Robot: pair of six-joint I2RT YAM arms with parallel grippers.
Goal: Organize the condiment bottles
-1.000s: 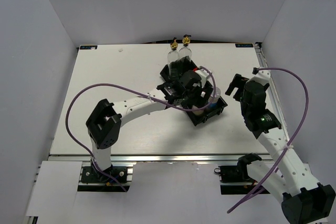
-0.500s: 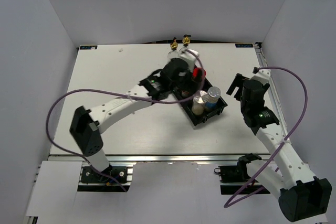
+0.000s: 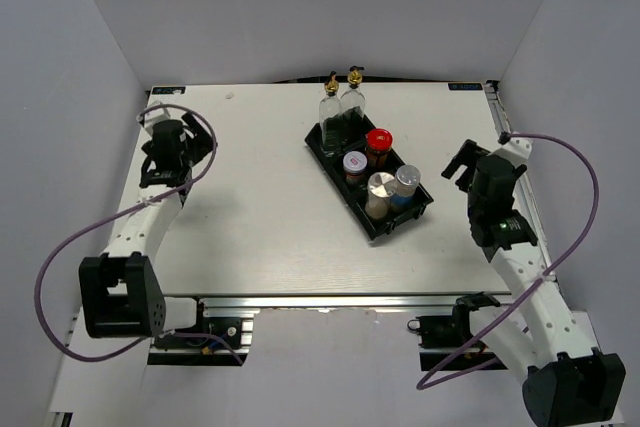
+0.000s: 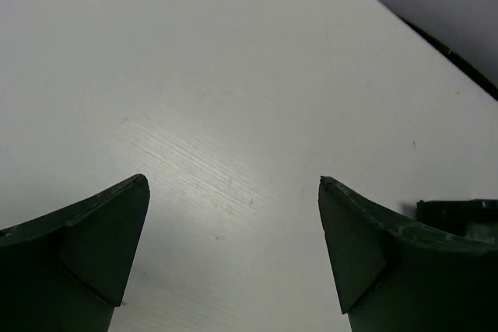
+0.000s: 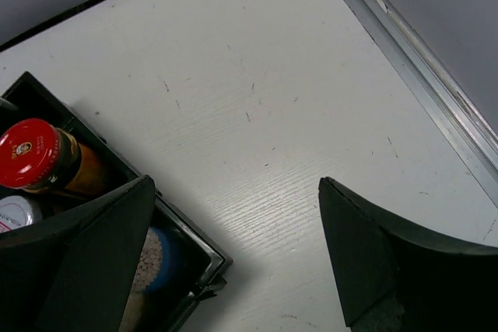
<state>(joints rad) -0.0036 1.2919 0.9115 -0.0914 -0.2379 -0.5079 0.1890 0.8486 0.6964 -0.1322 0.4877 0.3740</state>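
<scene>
All 6 bottles [image 3: 380, 187] stand in the tray [image 3: 372, 230], well apart from both arms. Left gripper [image 4: 233, 192] and right gripper [image 5: 233, 192] gape empty. The glass is probably slick, fragile and light, so grip the bodies below the caps.

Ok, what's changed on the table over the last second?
The left gripper pulled back from over the tray to the table's far-left side, where it is open and empty. The right gripper stayed open to the right of the tray. The tray and the two glass bottles at its far end did not move.
</scene>
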